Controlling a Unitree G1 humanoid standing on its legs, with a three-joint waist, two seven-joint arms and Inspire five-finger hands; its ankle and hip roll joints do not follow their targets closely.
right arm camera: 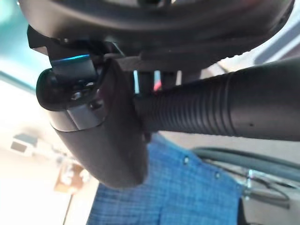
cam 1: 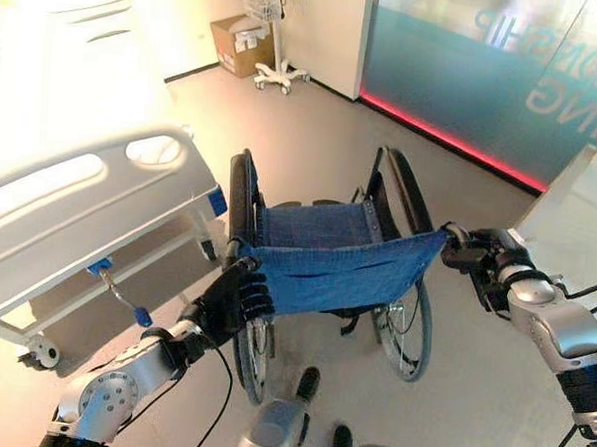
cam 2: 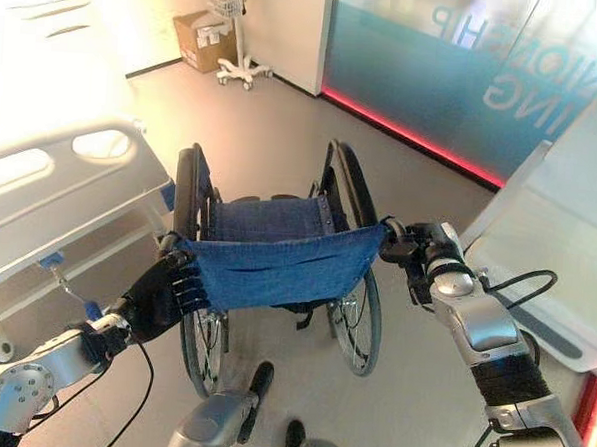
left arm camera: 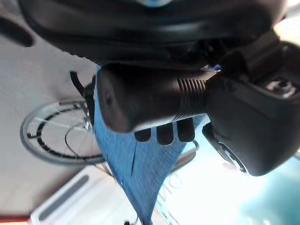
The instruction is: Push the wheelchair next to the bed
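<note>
Wheelchair (cam 1: 327,255) at frame centre, blue fabric back facing the camera, standing on the floor just right of the bed (cam 1: 89,203) that fills the left side. Left hand (cam 1: 232,300) at the left push handle (left arm camera: 140,101), fingers (left arm camera: 164,133) curled round it. Right hand (cam 1: 477,258) at the right push handle (right arm camera: 225,112), thumb wrapped over the ribbed grip. Cardboard box (cam 1: 238,42) and wheeled stand (cam 1: 278,42) at upper centre.

Strong glare washes out bed (cam 1: 70,187) at left; wrist views blurred close-up.
</note>
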